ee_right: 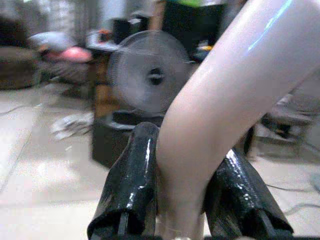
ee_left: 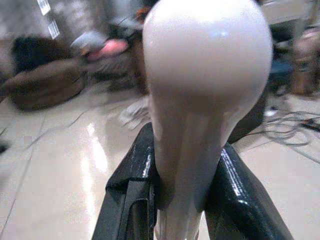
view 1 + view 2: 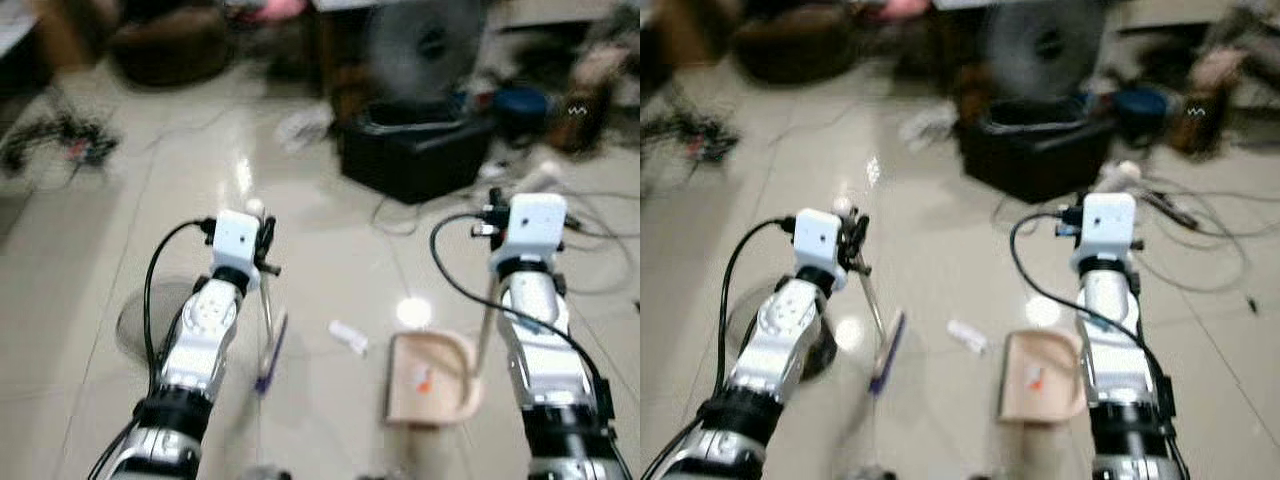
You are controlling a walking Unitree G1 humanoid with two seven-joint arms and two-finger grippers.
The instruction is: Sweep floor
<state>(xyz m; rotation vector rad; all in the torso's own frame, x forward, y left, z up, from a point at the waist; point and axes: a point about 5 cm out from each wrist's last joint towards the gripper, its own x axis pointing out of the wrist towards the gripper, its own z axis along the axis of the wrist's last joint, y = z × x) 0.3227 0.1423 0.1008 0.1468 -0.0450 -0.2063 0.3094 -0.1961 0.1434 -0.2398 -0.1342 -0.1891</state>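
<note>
My left gripper point(image 3: 265, 240) is shut on the thin handle point(image 3: 266, 300) of a broom, just under its pale round knob point(image 2: 207, 60). The purple brush head point(image 3: 270, 355) rests on the tiled floor. My right gripper point(image 3: 495, 215) is shut on the pale upright handle point(image 1: 225, 100) of a beige dustpan point(image 3: 445, 400) that sits on the floor, with a small orange scrap point(image 3: 424, 383) in it. A white piece of litter point(image 3: 349, 337) lies on the tiles between brush and dustpan. In both wrist views black fingers point(image 2: 132, 190) point(image 1: 135, 175) press the handles from both sides.
A black box point(image 3: 415, 155) stands ahead with a fan point(image 3: 420, 45) behind it. Loose cables point(image 3: 590, 240) run over the floor at right, and more cables point(image 3: 55, 140) lie at far left. A brown cushion point(image 3: 170, 45) and crumpled white paper point(image 3: 305, 125) lie further back.
</note>
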